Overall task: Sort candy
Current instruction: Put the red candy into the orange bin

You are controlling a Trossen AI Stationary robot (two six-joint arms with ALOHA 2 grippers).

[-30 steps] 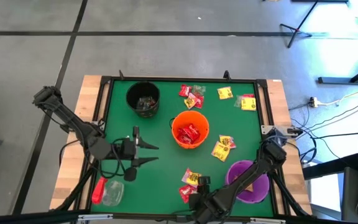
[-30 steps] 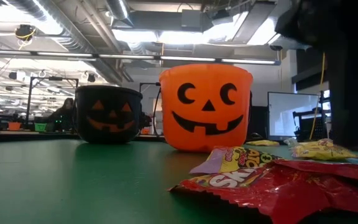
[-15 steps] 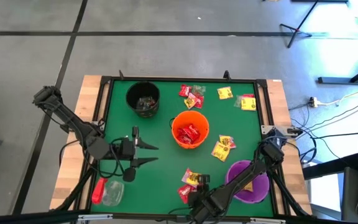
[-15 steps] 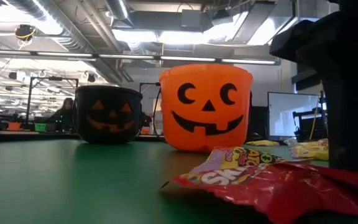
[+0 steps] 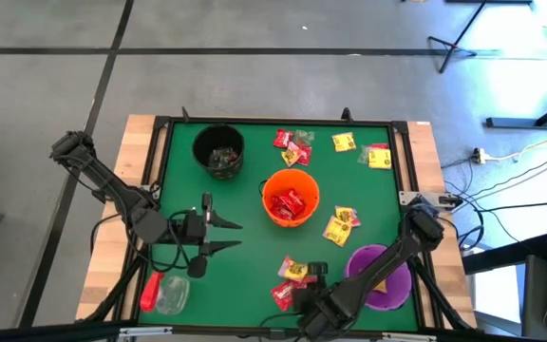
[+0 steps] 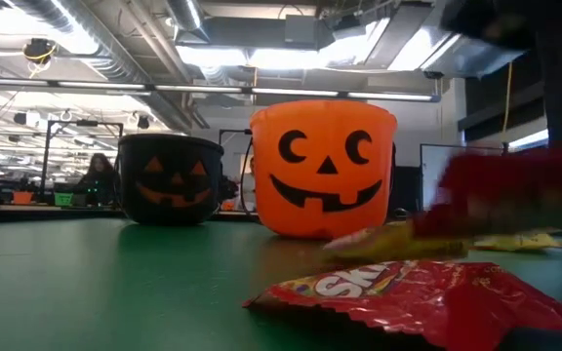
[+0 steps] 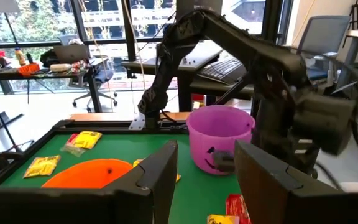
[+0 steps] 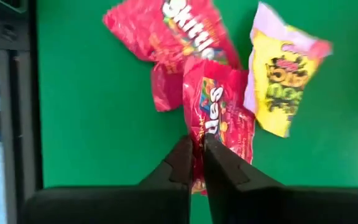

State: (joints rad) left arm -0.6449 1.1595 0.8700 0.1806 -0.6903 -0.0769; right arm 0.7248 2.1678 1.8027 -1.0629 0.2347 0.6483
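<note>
Candy [image 5: 291,203] fills the orange bucket [image 5: 291,198] at the counter's [image 5: 245,275] centre: crinkly red packets. More red and yellow packets lie at twelve to two o'clock, and a few at six o'clock. At nine o'clock the left end effector [image 5: 228,236] hovers with its fingers spread, holding nothing. A black bucket [image 5: 218,150] sits at eleven o'clock. At six o'clock the right end effector [image 8: 196,163] is pinched narrow on a red packet [image 8: 217,124], beside a yellow packet [image 8: 283,78]. A purple bucket [image 5: 385,275] stands at five o'clock.
</note>
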